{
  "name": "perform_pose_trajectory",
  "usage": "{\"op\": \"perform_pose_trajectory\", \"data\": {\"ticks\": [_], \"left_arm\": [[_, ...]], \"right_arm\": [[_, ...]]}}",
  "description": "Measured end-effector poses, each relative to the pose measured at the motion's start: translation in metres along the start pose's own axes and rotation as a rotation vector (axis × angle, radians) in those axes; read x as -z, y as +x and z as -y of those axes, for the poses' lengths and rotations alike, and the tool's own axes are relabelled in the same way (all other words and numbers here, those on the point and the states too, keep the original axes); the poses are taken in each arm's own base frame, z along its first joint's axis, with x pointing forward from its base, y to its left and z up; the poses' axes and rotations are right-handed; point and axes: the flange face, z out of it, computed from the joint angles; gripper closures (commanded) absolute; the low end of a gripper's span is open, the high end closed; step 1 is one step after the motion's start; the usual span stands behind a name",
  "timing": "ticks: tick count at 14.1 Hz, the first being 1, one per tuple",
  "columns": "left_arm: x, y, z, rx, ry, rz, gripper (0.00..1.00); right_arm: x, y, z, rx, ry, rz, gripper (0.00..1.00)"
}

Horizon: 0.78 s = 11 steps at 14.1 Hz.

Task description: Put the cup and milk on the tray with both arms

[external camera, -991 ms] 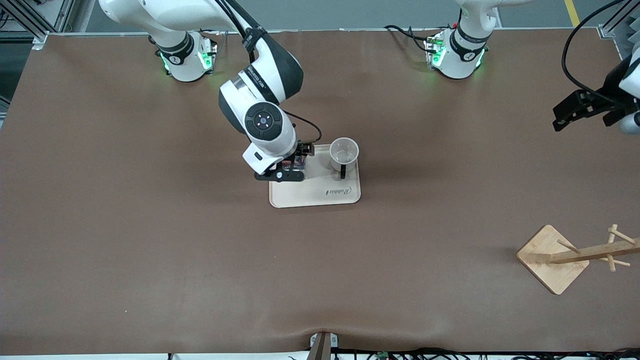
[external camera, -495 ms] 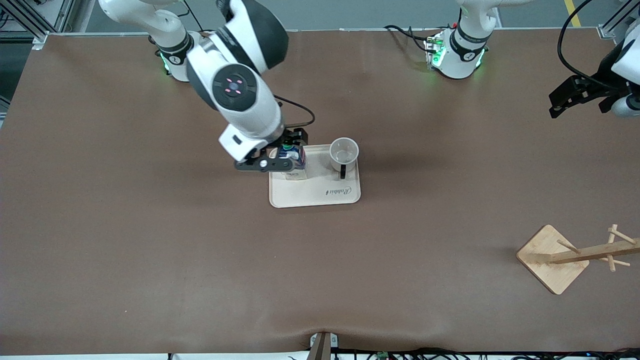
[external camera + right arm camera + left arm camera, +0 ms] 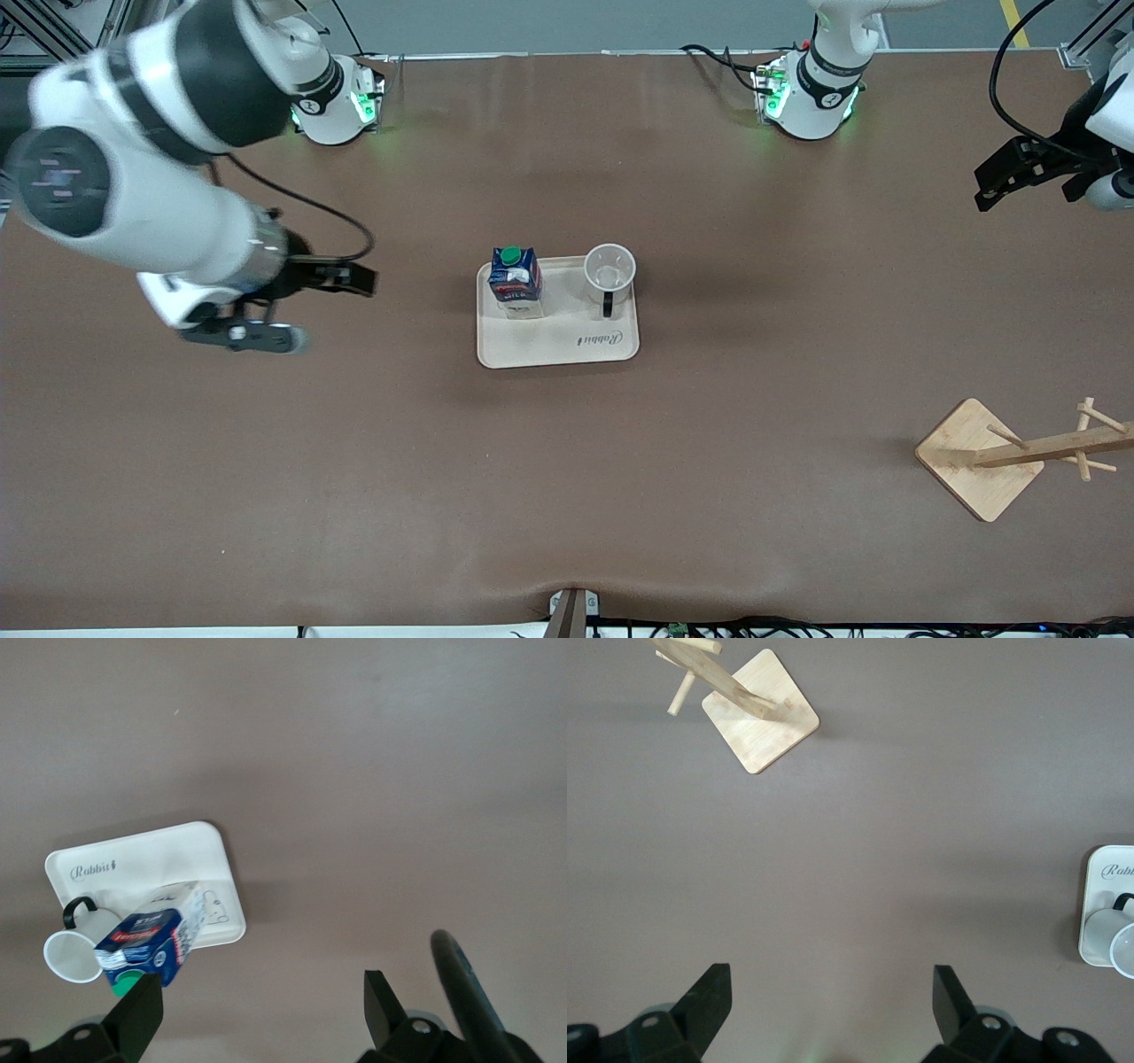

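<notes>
Now the right gripper (image 3: pixel 297 306) hangs released and empty over bare table toward the right arm's end from the tray (image 3: pixel 558 341); the left gripper (image 3: pixel 997 182) waits released. One milk (image 3: pixel 516 281) and one cup (image 3: pixel 609 273) stand on the tray.

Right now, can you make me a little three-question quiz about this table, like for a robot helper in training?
1. True or false: the milk stands upright on the tray.
2. Which is nearer the left arm's end of the table: A) the milk, B) the cup?
3. Fill in: the right gripper and the left gripper both hold ____.

Key: 1 true. 2 B. 3 nothing; both are open, over bare table, away from the tray.
</notes>
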Motion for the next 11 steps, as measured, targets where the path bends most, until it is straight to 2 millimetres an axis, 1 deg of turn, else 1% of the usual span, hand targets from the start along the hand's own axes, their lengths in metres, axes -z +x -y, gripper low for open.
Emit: {"op": "perform_pose_trajectory", "data": {"ticks": [1,3,4,6,7,9,11], "left_arm": [[0.000,0.000,0.000,0.000,-0.001,0.001,0.00],[-0.001,0.000,-0.002,-0.001,-0.015,0.004,0.00],[-0.001,0.000,-0.002,-0.001,-0.021,0.006,0.00],[-0.003,0.000,-0.002,-0.001,-0.022,0.010,0.00],[-0.004,0.000,-0.002,0.000,-0.022,0.012,0.00],[-0.005,0.000,0.001,0.005,-0.022,0.015,0.00],[-0.006,0.000,0.002,0.008,-0.022,0.016,0.00]], "right_arm": [[0.017,0.003,-0.027,0.020,0.012,-0.015,0.00],[0.047,0.001,-0.081,0.106,0.029,-0.042,0.00],[0.056,-0.001,-0.103,0.129,0.034,-0.052,0.00],[0.063,-0.006,-0.140,0.134,0.031,-0.054,0.00],[0.064,-0.010,-0.153,0.133,0.006,-0.056,0.00],[0.065,-0.023,-0.169,0.137,-0.046,-0.084,0.00],[0.068,-0.047,-0.181,0.199,-0.064,-0.109,0.00]]}}
